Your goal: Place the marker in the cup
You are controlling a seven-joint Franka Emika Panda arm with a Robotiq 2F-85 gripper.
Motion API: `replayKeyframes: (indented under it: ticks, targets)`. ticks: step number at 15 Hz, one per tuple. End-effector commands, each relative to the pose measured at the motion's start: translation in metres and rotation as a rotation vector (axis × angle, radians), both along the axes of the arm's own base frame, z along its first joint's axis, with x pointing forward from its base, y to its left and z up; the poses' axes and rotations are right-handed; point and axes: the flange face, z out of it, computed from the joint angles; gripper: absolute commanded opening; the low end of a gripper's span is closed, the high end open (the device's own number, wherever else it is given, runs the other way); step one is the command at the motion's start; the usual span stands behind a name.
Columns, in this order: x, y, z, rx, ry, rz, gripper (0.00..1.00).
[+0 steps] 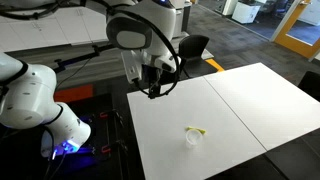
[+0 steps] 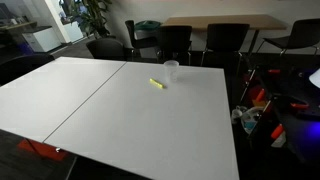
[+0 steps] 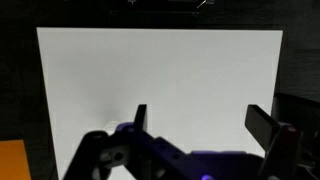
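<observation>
Wrist view puts my pincer point(image 3: 200, 120) closest to the lens. Its two dark fingers point(image 3: 140, 116) stand well apart, wide open, with only bare white tabletop point(image 3: 160, 60) showing between them. Beyond them I can follow the tabletop out to its far edge and both far corners, set against a dark floor. I can't pick out the marker or the cup there with any confidence.

In an exterior view the white arm point(image 1: 40, 100) reaches in from beside the tabletop. The pincer point(image 1: 152, 88) hangs in the air high over the tabletop, in from its edges, and it is holding nothing.

Farther out on that same panel, short of the seam point(image 1: 237, 115) that splits the tabletop in two, the yellow marker point(image 1: 198, 131) lies flat on the surface, outside the cup. The cup point(image 1: 192, 139) stands upright just beside it. Both are well apart from the pincer.

From across the room I get the clearer read. The cup point(image 2: 172, 70) sits close to the long edge on the chairs' side, and the marker point(image 2: 156, 84) lies a little inward from it toward the middle of the tabletop. A narrow gap separates the two. Dark chairs point(image 2: 170, 40) stand past that edge.
</observation>
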Motion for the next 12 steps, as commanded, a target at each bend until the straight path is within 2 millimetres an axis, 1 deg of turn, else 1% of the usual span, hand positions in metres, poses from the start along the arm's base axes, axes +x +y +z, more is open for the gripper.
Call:
replayKeyframes:
  ticks: [1, 7, 10, 12]
  targets:
    - [0.0, 0.0, 0.0, 0.0, 0.001, 0.0, 1.0]
    - [0.001, 0.002, 0.0, -0.001, -0.004, 0.002, 1.0]
    - [0.01, 0.013, -0.001, -0.015, -0.048, -0.026, 1.0]
    - [0.021, 0.023, -0.004, -0.037, -0.096, -0.047, 1.0]
